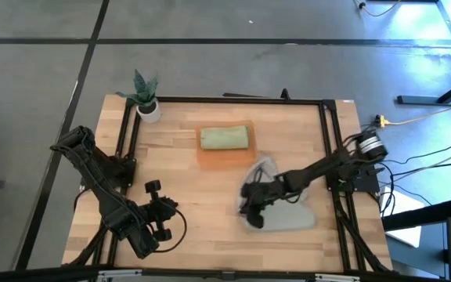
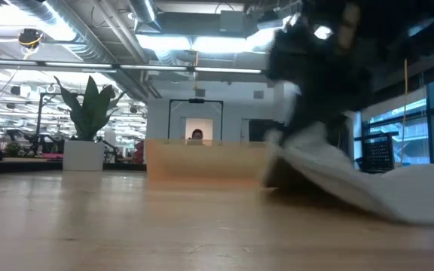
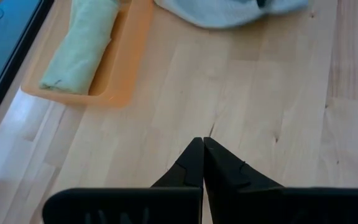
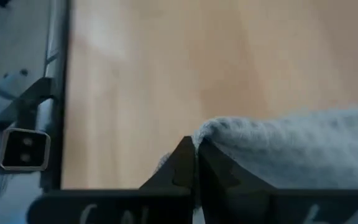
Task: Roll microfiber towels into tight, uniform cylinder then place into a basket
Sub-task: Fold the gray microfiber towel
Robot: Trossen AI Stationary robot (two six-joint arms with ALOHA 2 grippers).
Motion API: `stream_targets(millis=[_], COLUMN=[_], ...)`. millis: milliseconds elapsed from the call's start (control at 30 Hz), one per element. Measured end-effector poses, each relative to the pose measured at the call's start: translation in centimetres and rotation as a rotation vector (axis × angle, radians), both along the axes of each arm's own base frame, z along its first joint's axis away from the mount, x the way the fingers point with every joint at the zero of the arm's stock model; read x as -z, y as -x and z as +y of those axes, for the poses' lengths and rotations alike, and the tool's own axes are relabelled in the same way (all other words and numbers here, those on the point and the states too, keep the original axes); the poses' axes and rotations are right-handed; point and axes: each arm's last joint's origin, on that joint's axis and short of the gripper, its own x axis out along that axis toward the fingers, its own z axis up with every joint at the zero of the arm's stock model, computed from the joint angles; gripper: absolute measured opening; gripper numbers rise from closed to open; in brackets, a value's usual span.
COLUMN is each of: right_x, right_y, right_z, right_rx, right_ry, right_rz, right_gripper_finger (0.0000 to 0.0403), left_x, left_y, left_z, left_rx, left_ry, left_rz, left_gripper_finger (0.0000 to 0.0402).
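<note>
Wooden worktop (image 1: 194, 211), orange basket (image 1: 224, 154) near far edge, green rolled towel (image 1: 225, 139) inside. Grey towel (image 1: 288, 211) just right-front of basket; right gripper (image 1: 250, 205) fingers pinching its edge, lifting. Left gripper (image 1: 165, 213) left-front of basket, fingers pressed together, empty.

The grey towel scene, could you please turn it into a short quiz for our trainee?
1. True or false: the green rolled towel already lies in the orange basket.
2. Which pincer grips the grey towel: A left, B right, C neither?
3. Fill in: the left pincer is ____, holding nothing, over bare table.

Key: 1 true. 2 B, the right pincer is shut on the towel's edge. 3 shut.
</note>
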Motion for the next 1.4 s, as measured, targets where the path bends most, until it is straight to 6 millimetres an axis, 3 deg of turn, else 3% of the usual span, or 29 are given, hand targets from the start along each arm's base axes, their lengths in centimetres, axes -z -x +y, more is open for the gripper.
stream_targets(millis=[267, 633, 933, 1267, 1400], right_x=[-1.8, -1.4, -1.2, -1.3, -2.4], right_y=[-7.9, -15.7, -17.1, -17.3, -17.1], right_z=[1.2, -1.5, -3.1, -3.5, -4.3], right_rx=[-0.228, -0.344, -0.359, -0.396, -0.381], right_ry=[0.153, 0.286, 0.307, 0.357, 0.36], right_rz=[-0.129, -0.172, -0.134, -0.179, -0.183], right_gripper_finger=[0.0009, 0.001, 0.0031, 0.0134, 0.0156], left_x=[0.0, 0.0, 0.1, 0.1, 0.1], left_y=[-0.1, -0.1, 0.0, 0.0, 0.0], left_z=[-0.1, -0.3, -0.5, -0.5, -0.5], left_rx=[0.0, 0.003, 0.012, 0.014, 0.017], left_ry=[0.012, 0.036, 0.078, 0.079, 0.079], left_rz=[-0.01, -0.019, 0.027, 0.03, 0.03], left_gripper_finger=[0.0, 0.0, 0.0, 0.0, 0.0])
